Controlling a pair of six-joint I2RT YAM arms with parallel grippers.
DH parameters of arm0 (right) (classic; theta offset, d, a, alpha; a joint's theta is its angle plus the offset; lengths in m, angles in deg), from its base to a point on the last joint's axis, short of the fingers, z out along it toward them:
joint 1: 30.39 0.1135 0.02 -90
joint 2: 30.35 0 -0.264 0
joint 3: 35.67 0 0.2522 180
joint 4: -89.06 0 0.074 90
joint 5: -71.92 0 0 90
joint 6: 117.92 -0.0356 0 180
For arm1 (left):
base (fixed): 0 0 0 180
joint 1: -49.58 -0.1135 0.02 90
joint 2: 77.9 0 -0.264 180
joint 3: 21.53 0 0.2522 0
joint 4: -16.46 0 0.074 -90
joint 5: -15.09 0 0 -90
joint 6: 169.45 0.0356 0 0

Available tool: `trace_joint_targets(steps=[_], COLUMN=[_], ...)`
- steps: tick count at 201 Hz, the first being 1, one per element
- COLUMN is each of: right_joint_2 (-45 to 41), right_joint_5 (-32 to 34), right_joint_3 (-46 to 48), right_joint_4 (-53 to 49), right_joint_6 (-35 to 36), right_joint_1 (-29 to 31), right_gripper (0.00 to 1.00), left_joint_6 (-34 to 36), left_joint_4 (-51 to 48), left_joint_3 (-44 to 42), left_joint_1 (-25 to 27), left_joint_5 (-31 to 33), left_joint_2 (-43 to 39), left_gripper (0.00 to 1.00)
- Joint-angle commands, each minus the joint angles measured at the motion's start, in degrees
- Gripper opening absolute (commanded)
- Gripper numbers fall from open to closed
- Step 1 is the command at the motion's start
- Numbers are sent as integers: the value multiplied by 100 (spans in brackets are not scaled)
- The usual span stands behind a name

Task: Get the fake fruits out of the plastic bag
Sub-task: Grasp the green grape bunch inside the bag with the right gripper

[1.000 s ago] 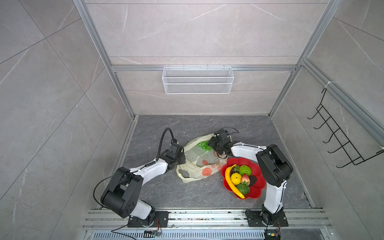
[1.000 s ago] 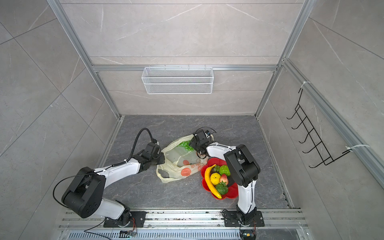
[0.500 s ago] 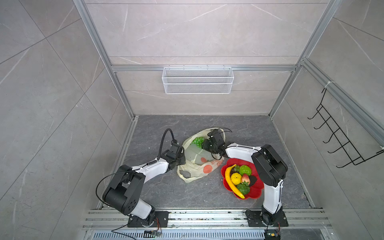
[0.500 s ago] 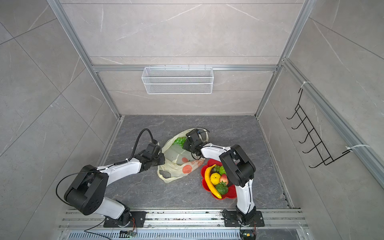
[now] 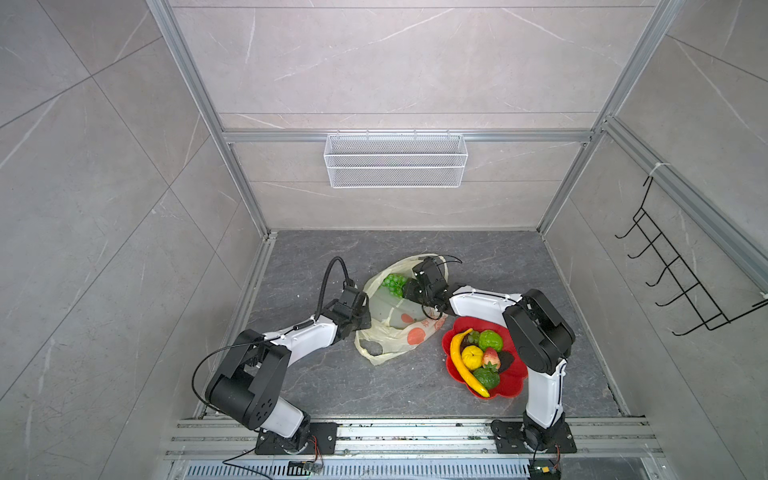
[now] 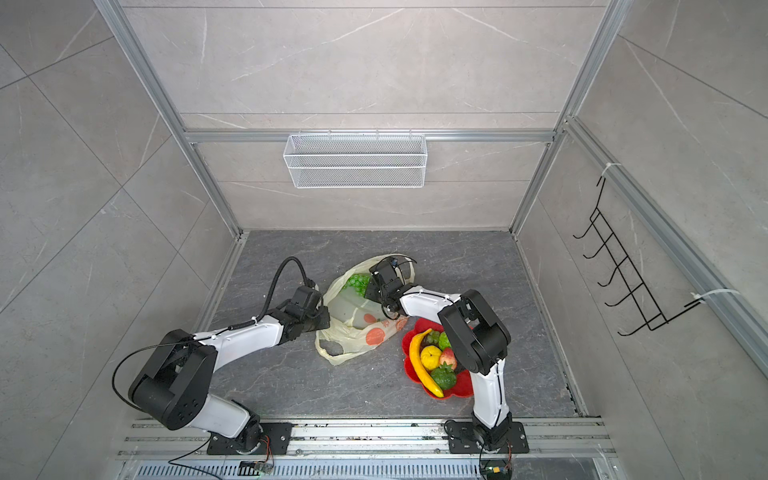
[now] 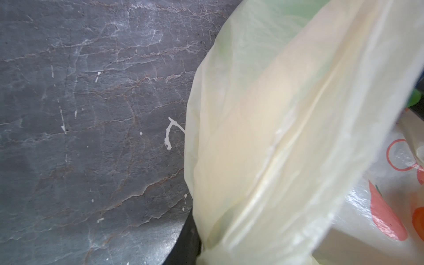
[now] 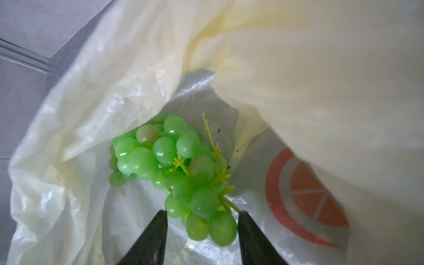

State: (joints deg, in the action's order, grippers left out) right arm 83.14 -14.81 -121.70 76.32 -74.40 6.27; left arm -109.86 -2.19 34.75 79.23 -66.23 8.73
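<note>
The green grape bunch (image 8: 174, 174) lies inside the plastic bag (image 5: 388, 328), on its crinkled floor at the far left end of the open mouth, and in both top views it looks to be the only fruit left in there. The banana (image 5: 463, 361) and the other fruits sit piled on the red plate (image 5: 513, 386), just to the right of the bag. What matters for the next move is how the bunch lies to the right gripper (image 8: 203, 213). That arm reaches across into the bag mouth. Seen from its wrist, the bunch runs slantwise, up and to the left from the fingertips, its near end between them and its far end tucked under a fold of film. The pale stem lies along the side of the bunch closest to one finger. The jaws stand at a middling width on either side of the nearest grapes, just beside or touching them, but I cannot tell whether they press yet. The left gripper (image 5: 362, 309) is at the bag's left edge, pinched narrow on a gathered piece of the film, which rises taut from it and holds the mouth up. I judge the right arm far the nearer to the bunch, and a squeeze across the bunch's width should take it.
</note>
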Motion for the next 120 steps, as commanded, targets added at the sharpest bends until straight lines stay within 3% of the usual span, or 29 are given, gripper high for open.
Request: trace_joint_targets(steps=[1, 24, 120], right_joint_2=[123, 259, 1024], right_joint_5=[110, 113, 116], right_joint_3=[-265, -463, -1204], right_joint_4=[-148, -237, -593], right_joint_6=[80, 154, 234], right_joint_1=[3, -10, -19], right_gripper=[65, 72, 74], left_joint_6=[96, 97, 100], left_joint_4=[3, 2, 2], left_joint_3=[169, 164, 151], left_joint_1=[23, 23, 23], left_joint_5=[-7, -7, 12], left_joint_2=[-103, -116, -131], left_gripper=[19, 19, 19])
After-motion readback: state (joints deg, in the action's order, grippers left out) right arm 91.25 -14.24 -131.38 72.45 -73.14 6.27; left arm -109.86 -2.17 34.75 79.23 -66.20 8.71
